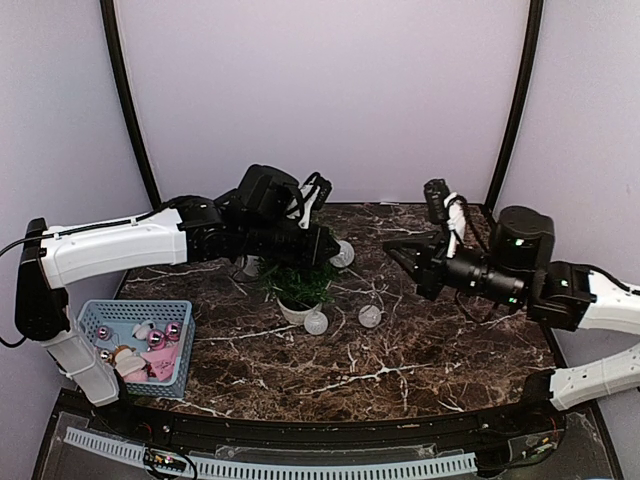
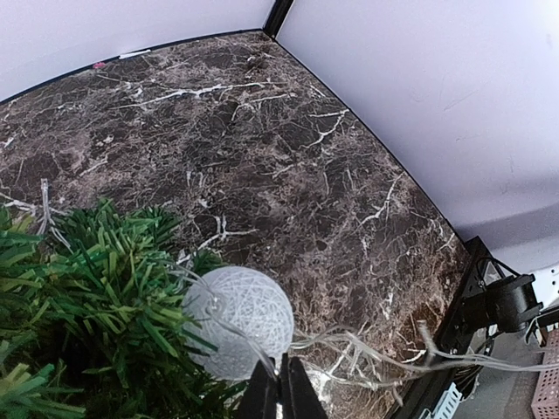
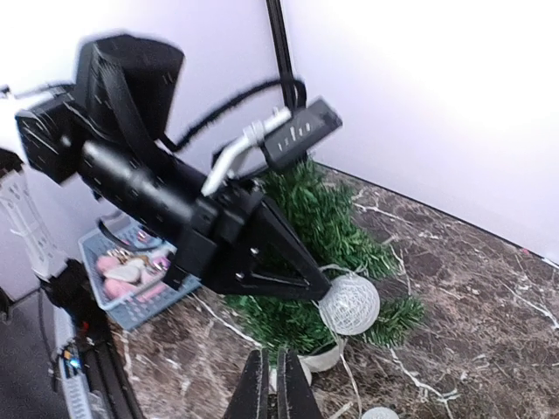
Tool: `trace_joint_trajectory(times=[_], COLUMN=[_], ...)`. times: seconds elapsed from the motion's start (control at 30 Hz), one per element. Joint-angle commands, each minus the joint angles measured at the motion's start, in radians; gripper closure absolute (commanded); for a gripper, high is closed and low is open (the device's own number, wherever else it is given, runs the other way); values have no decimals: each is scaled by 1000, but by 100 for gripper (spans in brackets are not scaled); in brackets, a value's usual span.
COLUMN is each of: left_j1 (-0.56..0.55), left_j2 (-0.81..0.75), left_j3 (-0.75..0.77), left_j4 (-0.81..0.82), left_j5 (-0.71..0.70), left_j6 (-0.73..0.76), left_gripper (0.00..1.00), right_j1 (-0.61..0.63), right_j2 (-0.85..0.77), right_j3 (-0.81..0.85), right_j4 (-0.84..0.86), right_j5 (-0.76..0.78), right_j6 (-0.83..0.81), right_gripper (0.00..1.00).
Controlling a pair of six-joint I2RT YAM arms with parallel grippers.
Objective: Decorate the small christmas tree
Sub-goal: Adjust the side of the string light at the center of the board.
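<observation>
Left end effector (image 2: 280, 365) closed by white ball (image 2: 238, 321), right end effector (image 3: 269, 358) closed, christmas tree (image 1: 298, 280), marble table (image 1: 430, 350), lilac walls (image 1: 320, 90)

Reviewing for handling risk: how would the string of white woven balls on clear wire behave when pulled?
Probably floppy: the clear wire loops loosely. The white woven ball looks light and hollow. Other balls on the marble table may roll.

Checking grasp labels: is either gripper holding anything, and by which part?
Left gripper pinches the light string's clear wire beside the white ball. Right gripper is shut on nothing visible.
</observation>
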Motion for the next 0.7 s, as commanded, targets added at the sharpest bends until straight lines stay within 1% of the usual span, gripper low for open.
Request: trace_joint_trajectory(times=[0.0,0.07,0.13,0.2,0.3,0.33,0.4,0.5,0.6,0.67], left_j1=[3,3,2,3,3,2,3,3,3,3], left_j2=[-13,-14,-16,-22,-34,-36,-41,-46,-47,-47], left_j3=[25,23,20,15,5,3,1,-1,-2,-3], left_j4=[-21,-26,-29,-28,-28,-28,-29,-30,-26,-23], left_j5=[-47,-55,-62,-66,-72,-73,-74,-73,-69,-61], left_j6=[8,3,0,-2,-4,-4,-3,1,3,5], left_gripper=[100,100,100,100,100,100,100,100,100,100], right_j1=[-9,-18,-23,-25,-31,-34,-40,-49,-69,-99], right_j2=[-139,-212,-265,-287,-294,-292,-291,-302,-294,-273], right_j3=[40,51,81,131,212,240,277,269,203,142], right_j4=[-168,-197,-258,-369,-563,-628,-730,-788,-798,-805], right_j5=[-39,15,136,323,651,739,857,933,941,915], right_j6=[123,142,157,171,241,278,353,411,465,531], right_gripper=[100,100,100,100,100,100,100,100,100,100])
